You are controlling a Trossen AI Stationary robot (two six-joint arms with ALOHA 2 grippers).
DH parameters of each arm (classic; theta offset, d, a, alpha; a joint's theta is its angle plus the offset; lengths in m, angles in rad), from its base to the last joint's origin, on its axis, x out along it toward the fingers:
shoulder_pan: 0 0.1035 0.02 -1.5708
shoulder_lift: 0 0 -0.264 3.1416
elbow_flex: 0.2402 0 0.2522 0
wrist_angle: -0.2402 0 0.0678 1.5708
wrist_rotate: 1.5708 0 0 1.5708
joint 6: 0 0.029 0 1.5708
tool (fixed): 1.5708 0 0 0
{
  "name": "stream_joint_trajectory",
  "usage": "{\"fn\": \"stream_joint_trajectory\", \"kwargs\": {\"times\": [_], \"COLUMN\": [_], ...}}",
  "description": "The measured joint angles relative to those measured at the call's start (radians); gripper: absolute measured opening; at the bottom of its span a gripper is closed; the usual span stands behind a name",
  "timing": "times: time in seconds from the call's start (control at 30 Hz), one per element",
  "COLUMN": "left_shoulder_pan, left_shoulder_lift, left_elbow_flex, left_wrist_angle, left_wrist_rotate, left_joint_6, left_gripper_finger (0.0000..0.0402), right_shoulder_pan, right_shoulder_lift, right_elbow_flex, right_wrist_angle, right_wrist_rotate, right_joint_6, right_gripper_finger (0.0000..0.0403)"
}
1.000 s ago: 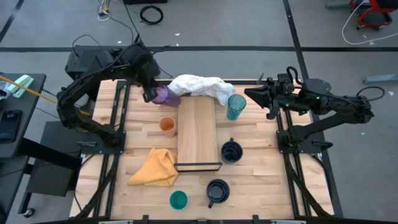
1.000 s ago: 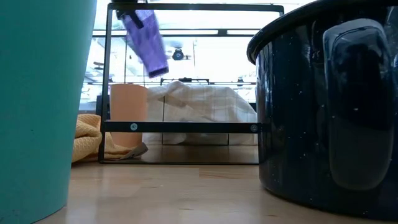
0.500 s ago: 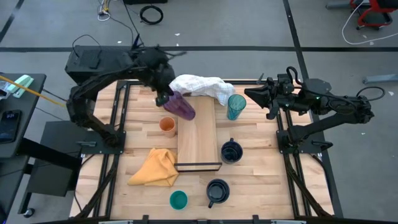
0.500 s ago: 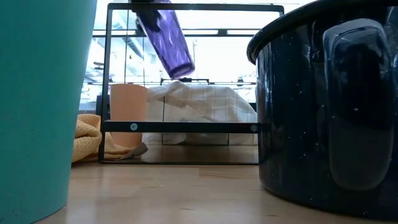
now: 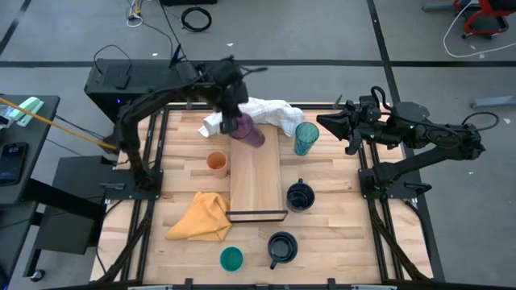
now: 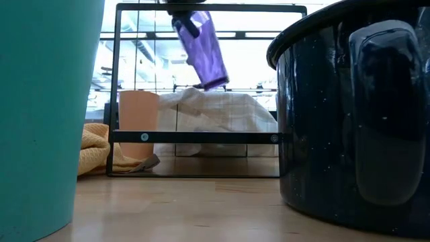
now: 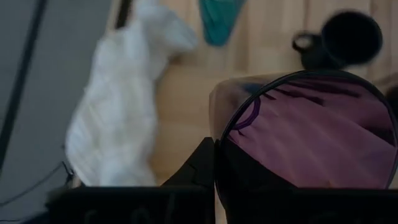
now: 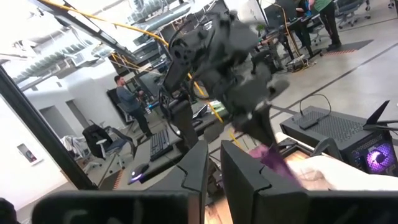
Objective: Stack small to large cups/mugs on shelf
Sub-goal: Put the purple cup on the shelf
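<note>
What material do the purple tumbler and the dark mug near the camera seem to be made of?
Purple tumbler, held by the left gripper: probably translucent plastic, since light passes through its wall. Dark navy mug: likely enamelled metal or glazed ceramic; its surface is glossy with fine pale speckles.

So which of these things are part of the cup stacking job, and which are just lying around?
Part of the job:
- purple tumbler, held by the left gripper
- teal tumbler
- orange cup
- short teal cup
- two navy mugs
- shelf board

Lying about:
- white cloth
- yellow cloth
</note>
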Motion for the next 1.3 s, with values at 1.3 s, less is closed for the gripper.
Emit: {"fn": "stream_joint_trajectory", "kwargs": {"times": [1.3], "left_shoulder_pan": [0.068], "left_shoulder_lift": [0.173], "left_elbow_flex": [-0.024], "left_wrist_angle": [-0.147], "left_wrist_rotate": [-0.092], "left_joint_6": [-0.370], "left_gripper_finger": [0.0012], "right_shoulder_pan": [0.000], "right_shoulder_lift": [0.000], "right_elbow_flex": [0.000], "right_wrist_angle": [-0.065], "right_wrist_rotate": [-0.008], "right_joint_6": [0.041], "right_gripper_finger": [0.0052]}}
